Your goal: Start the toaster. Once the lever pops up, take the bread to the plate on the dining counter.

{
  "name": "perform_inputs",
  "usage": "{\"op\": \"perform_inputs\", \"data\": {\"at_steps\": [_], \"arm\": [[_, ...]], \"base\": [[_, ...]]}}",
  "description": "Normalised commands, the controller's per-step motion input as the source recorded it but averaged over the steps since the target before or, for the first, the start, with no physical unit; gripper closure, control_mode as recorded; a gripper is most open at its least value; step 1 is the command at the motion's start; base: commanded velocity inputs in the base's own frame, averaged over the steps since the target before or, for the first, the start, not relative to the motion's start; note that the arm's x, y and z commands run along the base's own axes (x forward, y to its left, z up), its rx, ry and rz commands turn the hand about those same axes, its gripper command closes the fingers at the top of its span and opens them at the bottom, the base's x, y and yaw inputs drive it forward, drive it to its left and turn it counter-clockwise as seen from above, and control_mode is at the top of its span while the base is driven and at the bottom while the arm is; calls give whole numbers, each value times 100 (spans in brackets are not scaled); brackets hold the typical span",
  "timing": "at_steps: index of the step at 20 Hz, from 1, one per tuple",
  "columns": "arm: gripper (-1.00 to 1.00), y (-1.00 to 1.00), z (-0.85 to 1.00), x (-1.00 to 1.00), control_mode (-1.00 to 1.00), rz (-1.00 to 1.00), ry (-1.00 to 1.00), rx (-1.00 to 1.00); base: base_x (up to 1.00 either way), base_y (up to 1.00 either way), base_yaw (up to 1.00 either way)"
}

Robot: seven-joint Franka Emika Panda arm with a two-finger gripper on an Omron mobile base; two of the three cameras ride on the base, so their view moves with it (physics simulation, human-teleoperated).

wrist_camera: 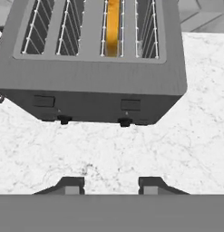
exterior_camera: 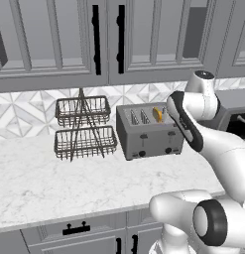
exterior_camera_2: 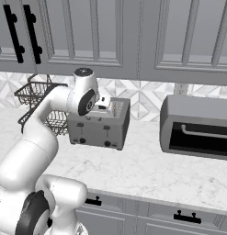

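The toaster (exterior_camera: 149, 131) sits on the white marble desk (exterior_camera: 69, 183), back near the tiled wall. The bread (wrist_camera: 113, 27) stands in the third slot from the left in the hand view, its yellow top edge showing between the wires. A two-level wire basket (exterior_camera: 84, 129) stands just beside the toaster on its left, and a grey oven box (exterior_camera_2: 197, 126) sits apart on its right, with bare marble between them. There is lots of open marble in front of the toaster, up to the desk's front edge.

The hand (wrist_camera: 111, 185) hangs above that bare marble, in front of the toaster, and its two dark tips stand apart with nothing between them (open, holding nothing). In both base views the white arm covers part of the toaster's top. The oven box is cut off at the picture's edge.
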Motion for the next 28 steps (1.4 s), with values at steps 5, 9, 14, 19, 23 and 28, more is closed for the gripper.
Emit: {"op": "perform_inputs", "data": {"at_steps": [5,9,14,19,23,28], "arm": [[100,-2,-46,44,-100,0,-15,0],[100,-12,-46,38,-100,0,-15,0],[100,-24,-36,28,-100,0,-5,0],[100,-16,-16,31,-100,0,0,0],[100,-1,-3,31,-100,0,0,0],[100,0,-3,20,-100,0,0,0]], "base": [[0,0,0],[0,0,0],[0,0,0],[0,0,0],[0,0,0],[0,0,0]]}}
